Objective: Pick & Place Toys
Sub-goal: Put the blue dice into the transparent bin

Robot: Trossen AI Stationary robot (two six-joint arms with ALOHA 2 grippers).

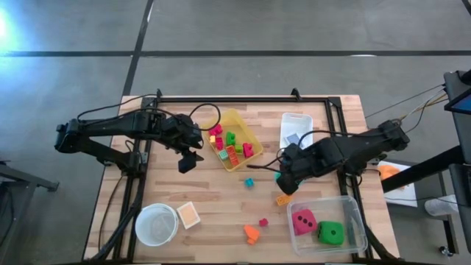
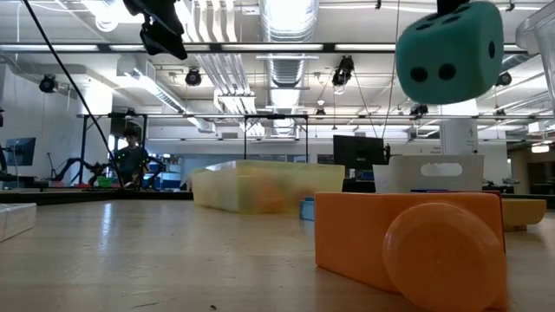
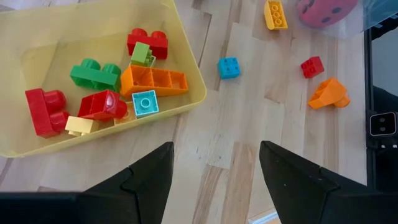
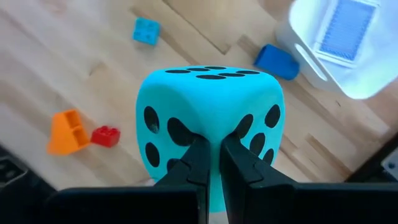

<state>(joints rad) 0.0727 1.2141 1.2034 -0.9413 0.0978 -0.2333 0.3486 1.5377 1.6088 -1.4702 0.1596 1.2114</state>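
My right gripper point(image 1: 285, 182) is shut on a teal black-dotted die point(image 4: 210, 118), which is lifted high off the table in the low view point(image 2: 449, 50). My left gripper point(image 3: 214, 180) hangs open over bare wood beside the yellow bin point(image 1: 254, 158), which holds several blocks point(image 3: 152, 81). A pink-red die point(image 1: 304, 219) and a green die point(image 1: 331, 233) lie in the clear bin point(image 1: 357, 213). Loose blocks rest on the table: blue point(image 1: 249, 182), orange point(image 1: 282, 199), red point(image 1: 263, 221), orange point(image 1: 252, 234). My right gripper pinches the teal die's soft face point(image 4: 214, 132) that is turned toward the wrist, near that face's middle, between its two fingertips point(image 4: 198, 158). The surface is dented in there. The fingers point down from above. The die hangs below them, clear of the table.
A white bin point(image 1: 294, 129) stands at the far right and a round white bowl point(image 1: 157, 224) at the near left, with a small orange-topped square point(image 1: 188, 214) beside it. An orange block point(image 2: 408, 238) lies close to the low camera. Bare wood shows at the table's middle.
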